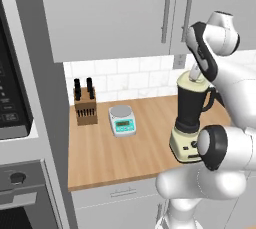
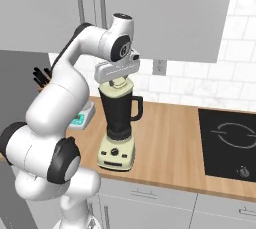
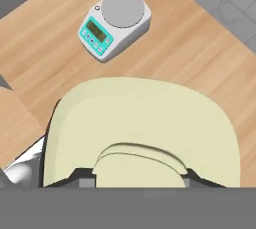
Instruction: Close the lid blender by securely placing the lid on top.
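Lid (image 3: 140, 123) | sitting at the jar top of the blender (image 2: 119, 123) | gripper (image 2: 118, 80) gripping its knob | you're seating it: keep it level, centred, pressing straight down before releasing.

1. The worktop (image 1: 105, 158) under my arm looks like smooth, matt, light wood with visible grain.
2. The lid (image 3: 145, 123) looks like matt cream plastic.
3. The blender (image 2: 118, 123) jar looks dark and slightly glossy.
4. The scale (image 3: 116, 22) has a dull grey plate.
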